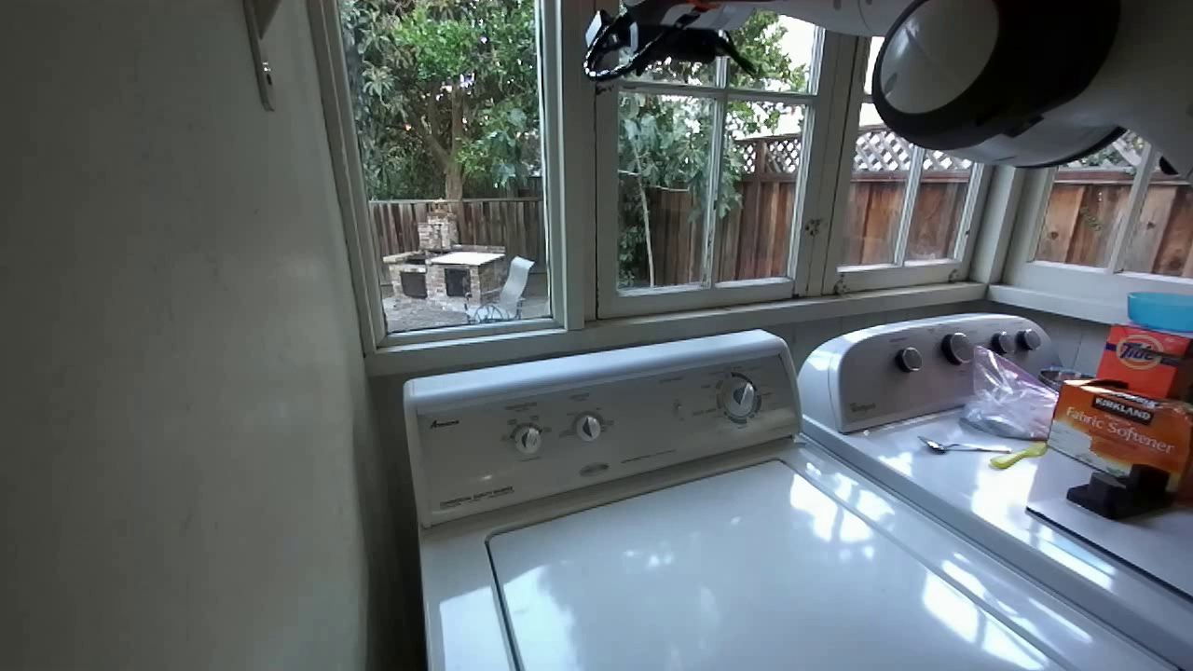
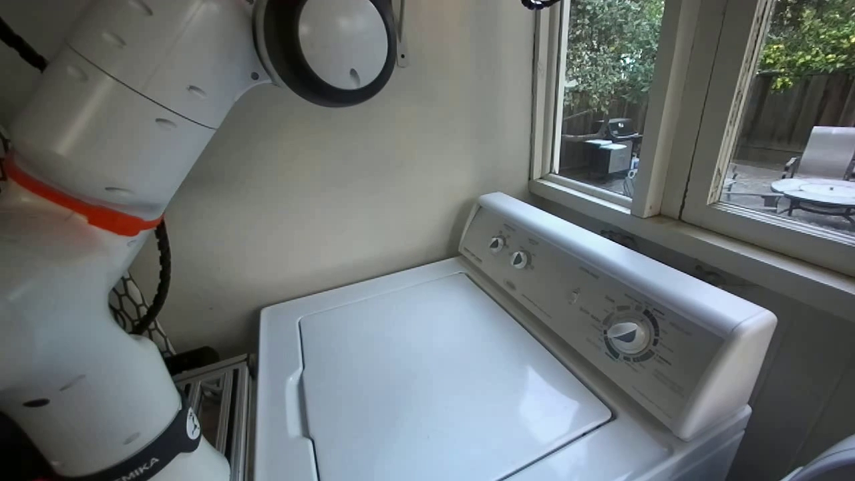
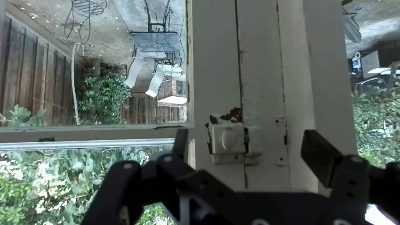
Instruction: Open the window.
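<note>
The plain wall (image 2: 401,187) bounds the work on the left. The washer (image 1: 708,568) stands beneath the window side, leaving room to move above its lid. The robot arm (image 2: 127,100) rises in front of the wall in an exterior view, and a broad retreat that way risks contact. The window (image 1: 715,191), the barred sash just right of the plain pane (image 1: 452,168), appears closed; its swing direction cannot be told, though the sill (image 1: 699,323) lies above the washer's control panel (image 1: 634,429) and an inward sweep would probably clear it. In the wrist view, which stands upside down, its frame meets the post (image 3: 262,78) at a narrow seam (image 3: 239,78); no finger-sized gap is visible, so prying would likely slip. A raised casing (image 3: 331,78) beyond the post limits sideways travel. The tool (image 3: 247,142) faces that joint, its fingers (image 3: 180,145) spread wide and nothing clamped. One finger overlaps the glass (image 3: 103,78) edge, the other the casing; contact cannot be confirmed. Pressing forward at this spread could strike glass or jam on the casing. The catch (image 3: 227,137) shows between the fingers, with room on both sides. Off-centre closing could skid off it. Chipped paint (image 3: 235,114) around it suggests old coats may bind it; excess force could tear it loose.
</note>
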